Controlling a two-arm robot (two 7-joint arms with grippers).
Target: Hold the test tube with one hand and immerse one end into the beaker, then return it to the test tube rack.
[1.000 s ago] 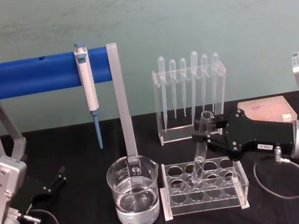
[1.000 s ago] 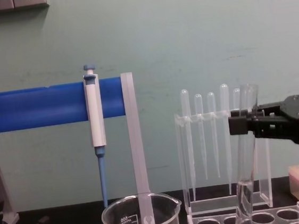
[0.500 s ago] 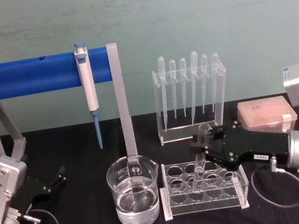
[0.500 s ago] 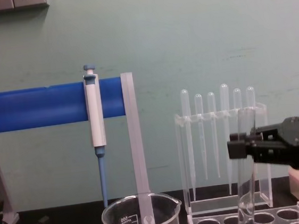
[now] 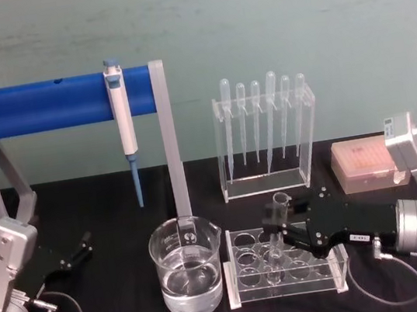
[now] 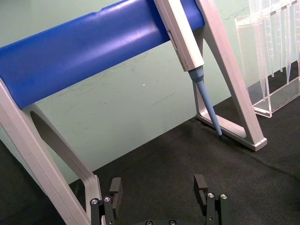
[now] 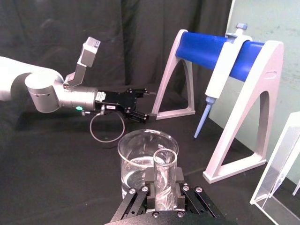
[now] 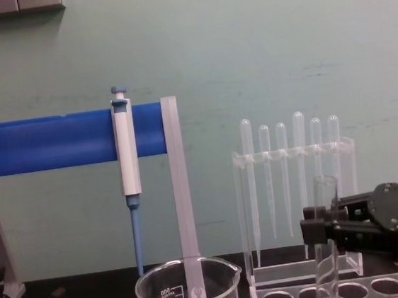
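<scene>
Glass test tube (image 5: 276,232) stands nearly upright, rim up, its lower end in our clear rack (image 5: 285,281) beside the beaker (image 5: 187,266), and our right gripper (image 5: 280,226) pinches its upper part.

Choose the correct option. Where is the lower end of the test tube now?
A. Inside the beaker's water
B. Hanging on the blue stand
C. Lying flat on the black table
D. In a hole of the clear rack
D: the right end effector holds the test tube almost upright, its lower end inside the clear rack, beside the beaker.
</scene>
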